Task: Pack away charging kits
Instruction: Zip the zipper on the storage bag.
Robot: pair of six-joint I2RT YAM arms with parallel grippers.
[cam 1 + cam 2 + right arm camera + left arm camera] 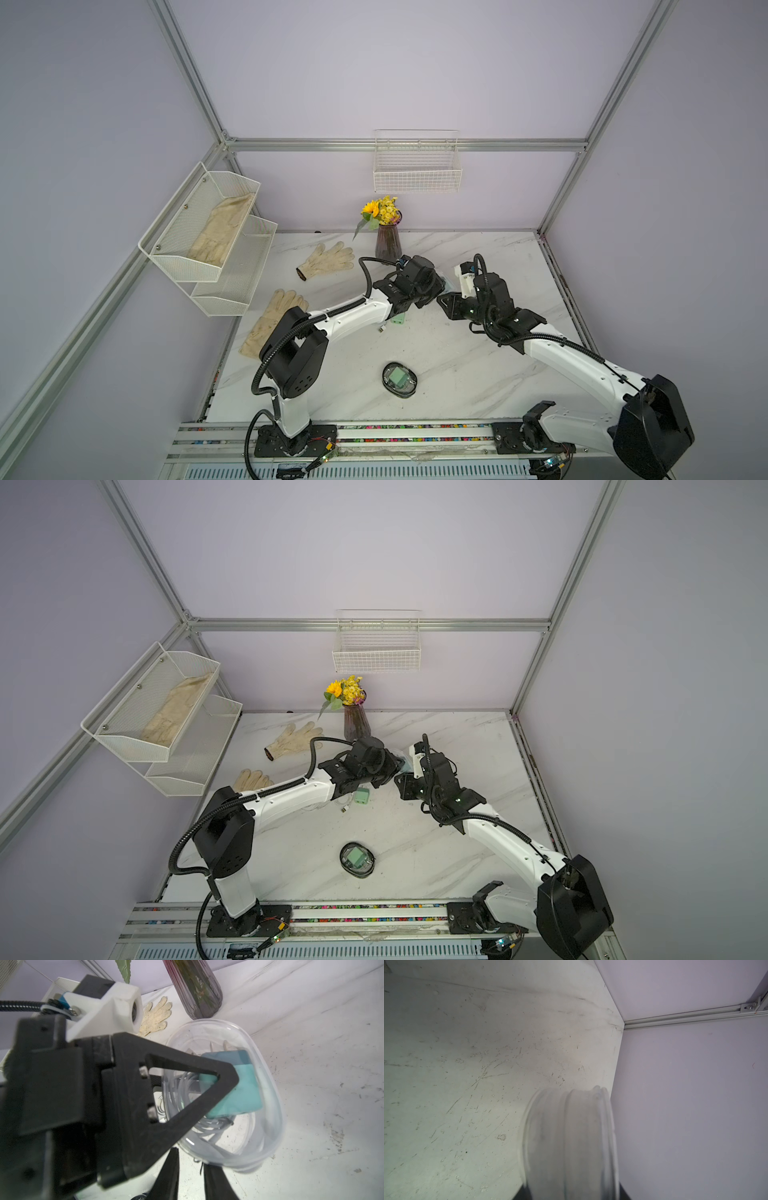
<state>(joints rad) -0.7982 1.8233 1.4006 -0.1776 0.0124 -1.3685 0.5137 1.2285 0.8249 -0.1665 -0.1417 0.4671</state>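
Note:
My left gripper [226, 1076] is shut on an oval transparent case [270, 1118], lifted above the table's middle back. Inside it lie a teal plug adapter [243, 1088] and a coiled white cable [182, 1093]. In the left wrist view the case [571, 1136] shows edge-on between the jaws. My right gripper [190, 1157] faces it with its fingers a narrow way apart, the tips at the case's rim. A black-rimmed case [400, 379] holding a green adapter lies near the front. A mint-green adapter [362, 796] and a loose white cable [343, 802] lie under the left arm.
A dark vase of yellow flowers [387, 245] stands just behind the grippers. Cream gloves lie at the back left [328, 259] and at the left [270, 320]. A white two-tier rack [208, 232] hangs on the left wall. A wire basket [417, 166] hangs on the back wall.

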